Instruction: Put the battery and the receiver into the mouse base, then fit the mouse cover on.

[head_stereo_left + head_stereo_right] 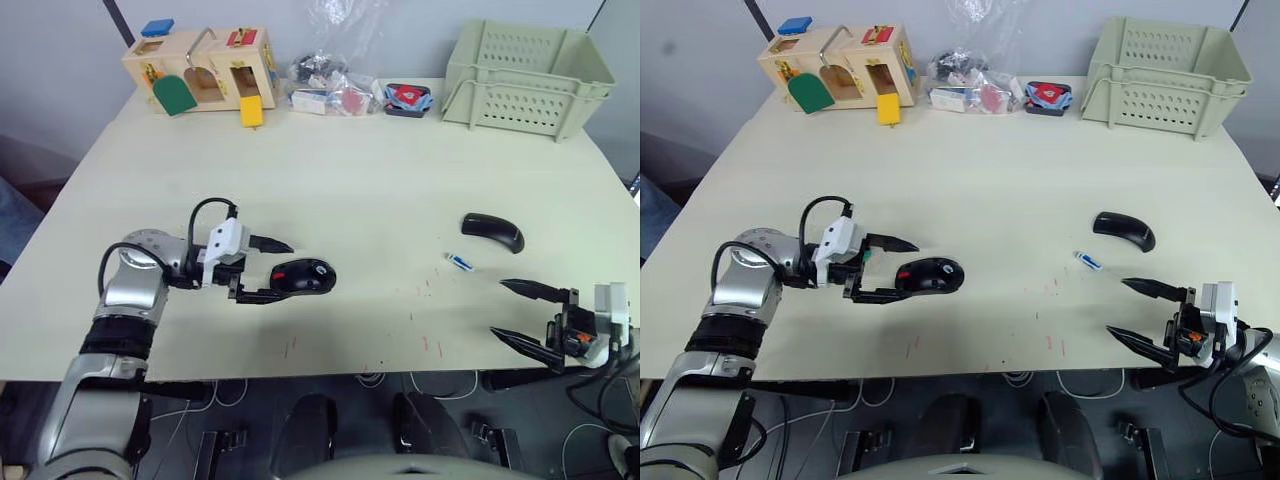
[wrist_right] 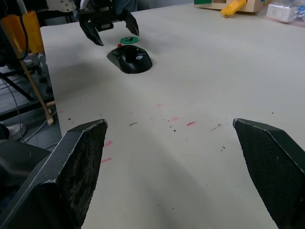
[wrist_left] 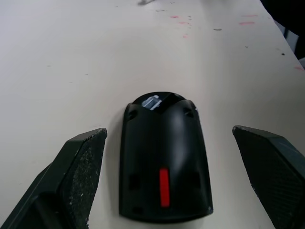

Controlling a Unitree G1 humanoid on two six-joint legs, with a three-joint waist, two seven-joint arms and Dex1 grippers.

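Two end effectors are over the pale surface (image 1: 380, 200), both spread wide and holding nothing. The left end effector (image 1: 268, 271) lies low near the front left part of the surface, its black fingers (image 3: 78, 167) flanking the near end of the mouse base (image 1: 302, 276) without touching it; in the left wrist view the mouse base sits between the two fingers, with a gap on each side, a red strip on its black body and a small white part at its far end. The right end effector (image 1: 518, 312) hangs at the front right edge of the surface, its fingers pointing toward the middle, well apart from every task thing. The battery (image 1: 459, 262), a slim blue-and-white cylinder, lies on the surface beyond the right end effector, between it and the mouse cover (image 1: 493, 230). The mouse cover, a glossy black arched shell, rests just past the battery, not touching it. Along the far edge stand a wooden latch box (image 1: 200, 68), a clear bag of small items (image 1: 330, 85) and a pale green crate (image 1: 527, 75).
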